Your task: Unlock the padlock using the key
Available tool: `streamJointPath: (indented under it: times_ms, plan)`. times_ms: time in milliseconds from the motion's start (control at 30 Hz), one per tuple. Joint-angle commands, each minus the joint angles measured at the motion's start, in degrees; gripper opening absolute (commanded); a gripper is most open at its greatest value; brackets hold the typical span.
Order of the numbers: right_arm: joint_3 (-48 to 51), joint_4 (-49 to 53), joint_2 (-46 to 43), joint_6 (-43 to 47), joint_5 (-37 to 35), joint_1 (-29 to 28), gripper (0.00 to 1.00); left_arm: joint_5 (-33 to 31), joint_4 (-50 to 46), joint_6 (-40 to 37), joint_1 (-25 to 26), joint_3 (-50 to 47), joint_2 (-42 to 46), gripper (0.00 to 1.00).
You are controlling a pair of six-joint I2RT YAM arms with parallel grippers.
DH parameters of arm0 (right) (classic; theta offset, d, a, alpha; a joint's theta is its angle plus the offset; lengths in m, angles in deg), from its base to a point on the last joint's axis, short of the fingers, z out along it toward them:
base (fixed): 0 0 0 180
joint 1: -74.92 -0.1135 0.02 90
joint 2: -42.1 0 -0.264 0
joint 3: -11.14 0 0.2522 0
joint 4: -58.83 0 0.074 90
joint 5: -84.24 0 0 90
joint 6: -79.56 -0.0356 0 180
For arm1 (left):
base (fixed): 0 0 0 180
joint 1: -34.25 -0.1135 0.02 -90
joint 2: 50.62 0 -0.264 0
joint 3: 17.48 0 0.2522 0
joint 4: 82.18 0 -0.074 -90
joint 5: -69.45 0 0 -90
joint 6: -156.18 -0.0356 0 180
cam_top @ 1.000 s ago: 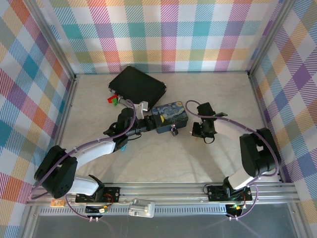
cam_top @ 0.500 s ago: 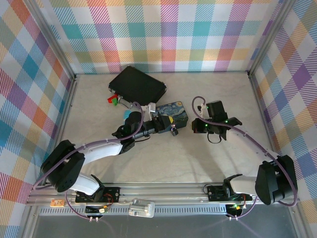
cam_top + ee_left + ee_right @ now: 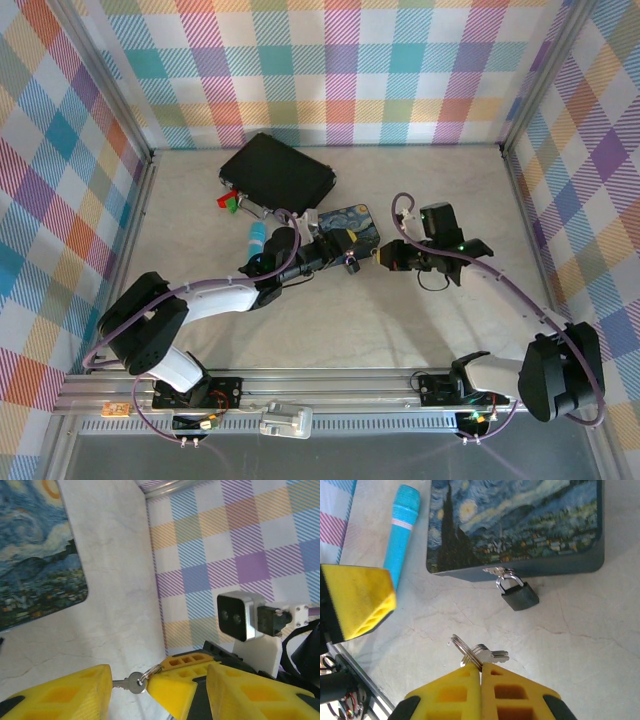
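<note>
A: On the front edge of the starry-night tin (image 3: pixel 520 520), that's the padlock (image 3: pixel 519 596)?
B: Yes, hanging there. The right gripper (image 3: pixel 481 672) pinches the key (image 3: pixel 492 655) by its ring nearby; the left gripper (image 3: pixel 160 675) gapes wide.

Fixed overhead view from behind, downward; both wrist cameras close to the shared starry tin (image 3: pixel 520 525).

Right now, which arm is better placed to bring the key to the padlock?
Right: the right gripper is shut on the key, with the padlock hanging just ahead; the left gripper is open.
</note>
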Motion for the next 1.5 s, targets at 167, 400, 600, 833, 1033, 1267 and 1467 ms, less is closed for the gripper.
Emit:
streamJointPath:
  times_ms: [167, 400, 600, 833, 1033, 1267, 1467]
  plan:
    - [12.9, -3.6, 0.4, -15.5, -3.3, -0.3, 0.00, -7.1, -9.7, -2.8, 0.5, -2.6, 7.0, 0.54]
    - [13.2, 6.1, 1.7, -14.7, -14.2, -0.4, 0.16, -9.5, -14.2, -5.2, 0.5, -2.4, 10.0, 0.54]
    - [11.5, 11.1, -0.7, -12.9, -20.0, -0.5, 0.43, -11.0, -17.1, -6.6, 0.6, -1.8, 11.0, 0.55]
    - [8.5, 10.7, 3.4, -9.3, -20.3, -4.4, 0.45, -12.1, -19.5, -7.8, 0.4, -1.5, 12.2, 0.55]
    - [7.7, 10.4, 7.5, -9.0, -23.4, -8.2, 0.44, -13.5, -21.4, -8.6, 0.4, -1.6, 13.8, 0.56]
    - [6.8, 11.4, 10.5, -9.6, -27.5, -11.5, 0.45, -14.7, -22.7, -9.3, 0.4, -1.9, 15.0, 0.56]
    - [6.8, 10.2, 13.2, -11.5, -31.5, -12.1, 0.43, -15.8, -23.4, -9.5, 0.3, -2.4, 16.0, 0.58]
